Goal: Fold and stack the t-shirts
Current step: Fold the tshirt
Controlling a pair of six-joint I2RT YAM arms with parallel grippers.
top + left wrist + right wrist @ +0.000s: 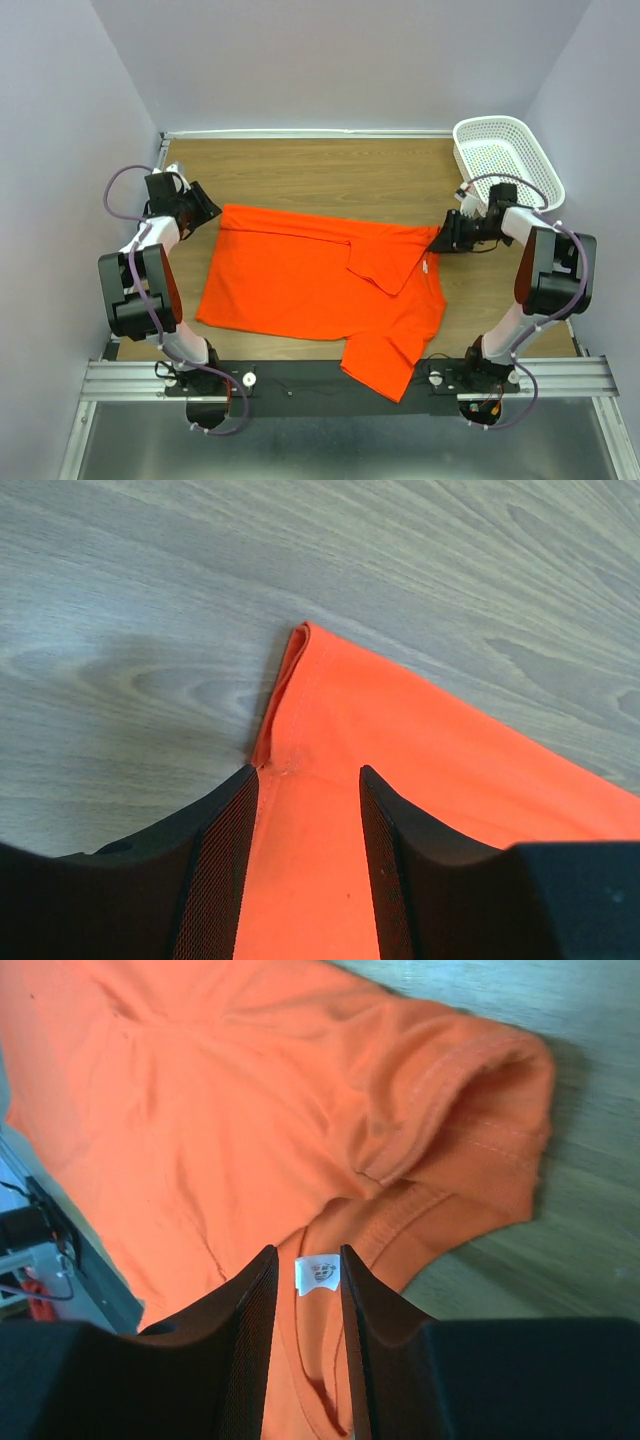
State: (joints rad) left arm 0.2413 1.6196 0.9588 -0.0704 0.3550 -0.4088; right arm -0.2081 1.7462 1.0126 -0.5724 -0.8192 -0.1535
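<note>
Orange-red t-shirt (pixel 300 280) lies spread out. Wrist views alone show my left gripper (pixel 308 780) parted over its doubled corner, my right gripper (pixel 306 1255) parted astride the neck label (pixel 319 1273).

Bright, even overhead light; faint soft shadows on the table (pixel 330 170); the t-shirt (pixel 300 280) looks oversaturated; both wrist views run soft, their near fingers (pixel 215 880) dark.
</note>
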